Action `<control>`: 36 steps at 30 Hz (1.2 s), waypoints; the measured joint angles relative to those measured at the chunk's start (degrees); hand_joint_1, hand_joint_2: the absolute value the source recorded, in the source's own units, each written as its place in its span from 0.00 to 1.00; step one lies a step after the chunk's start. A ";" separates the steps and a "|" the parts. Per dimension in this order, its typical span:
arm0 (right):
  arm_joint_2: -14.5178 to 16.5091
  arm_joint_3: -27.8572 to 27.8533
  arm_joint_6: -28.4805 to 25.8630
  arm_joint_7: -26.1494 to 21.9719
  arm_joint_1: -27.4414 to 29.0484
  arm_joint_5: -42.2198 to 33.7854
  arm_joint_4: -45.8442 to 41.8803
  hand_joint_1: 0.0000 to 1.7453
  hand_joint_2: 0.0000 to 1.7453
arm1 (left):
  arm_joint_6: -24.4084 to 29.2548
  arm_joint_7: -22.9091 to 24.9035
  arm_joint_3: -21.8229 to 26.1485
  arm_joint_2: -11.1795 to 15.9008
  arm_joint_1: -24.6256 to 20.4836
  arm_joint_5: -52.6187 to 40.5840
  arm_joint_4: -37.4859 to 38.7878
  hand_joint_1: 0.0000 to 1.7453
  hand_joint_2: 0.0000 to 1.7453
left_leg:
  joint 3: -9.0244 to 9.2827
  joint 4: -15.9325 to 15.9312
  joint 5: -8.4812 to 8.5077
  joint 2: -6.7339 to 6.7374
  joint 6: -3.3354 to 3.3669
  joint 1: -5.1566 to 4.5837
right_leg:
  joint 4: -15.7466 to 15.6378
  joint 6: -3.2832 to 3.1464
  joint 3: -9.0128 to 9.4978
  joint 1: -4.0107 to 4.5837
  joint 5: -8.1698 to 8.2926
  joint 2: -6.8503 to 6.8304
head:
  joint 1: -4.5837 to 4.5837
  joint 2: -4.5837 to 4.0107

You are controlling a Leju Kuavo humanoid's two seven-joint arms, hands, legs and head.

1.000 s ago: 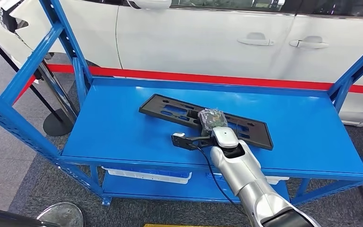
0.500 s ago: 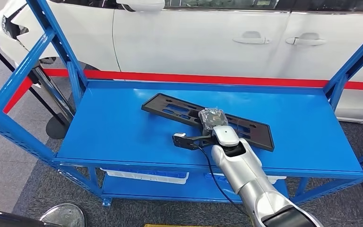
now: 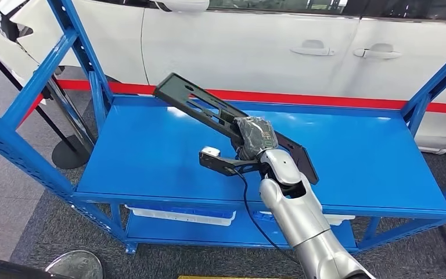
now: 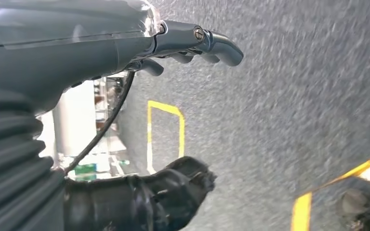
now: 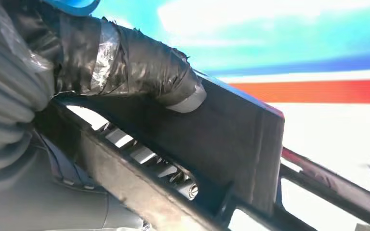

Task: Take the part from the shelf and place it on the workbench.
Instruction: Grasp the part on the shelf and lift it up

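Note:
The part is a long flat black plastic frame (image 3: 206,110) with cut-outs. My right hand (image 3: 254,137) grips it near its middle and holds it tilted above the blue shelf (image 3: 145,151), its left end raised high. In the right wrist view the taped thumb (image 5: 139,67) presses on the black frame (image 5: 231,144). My left hand (image 4: 173,110) hangs over the grey floor with its fingers apart and nothing in it.
Blue uprights (image 3: 78,52) frame the shelf on the left and a blue brace (image 3: 435,87) on the right. A white car (image 3: 255,40) stands behind a red band (image 3: 337,100). A lower shelf holds a white tray (image 3: 180,215). Yellow floor lines (image 4: 166,134) show below the left hand.
The right hand has lifted the black frame off the shelf surface; its left end swung up and back, and the wrist rose with it.

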 joint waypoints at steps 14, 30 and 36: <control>-0.48 2.02 -2.82 -0.11 4.56 0.64 -12.19 1.00 1.00 | -0.88 -0.10 -0.17 -0.88 0.23 -1.76 -0.04 0.00 1.00 | -3.04 6.34 -5.20 -0.07 -2.32 -0.38 | -16.45 -3.39 6.66 0.47 9.57 -0.47 | -0.07 0.00; -3.10 2.53 -9.02 0.09 6.42 5.22 -15.94 1.00 1.00 | -1.38 -0.06 -1.09 -0.54 0.17 -3.97 -0.07 0.00 1.00 | 0.14 -0.16 -0.18 0.37 0.72 -0.58 | -4.31 0.39 -2.01 -0.11 3.15 -0.29 | 0.03 0.00; -3.60 2.55 -9.12 0.05 6.99 5.39 -16.29 1.00 1.00 | -1.38 -0.06 -1.15 -0.56 0.16 -4.06 -0.08 0.00 1.00 | -4.52 -0.06 3.48 0.43 0.17 -0.73 | -5.74 0.14 6.57 -0.42 2.82 -0.28 | 0.01 0.01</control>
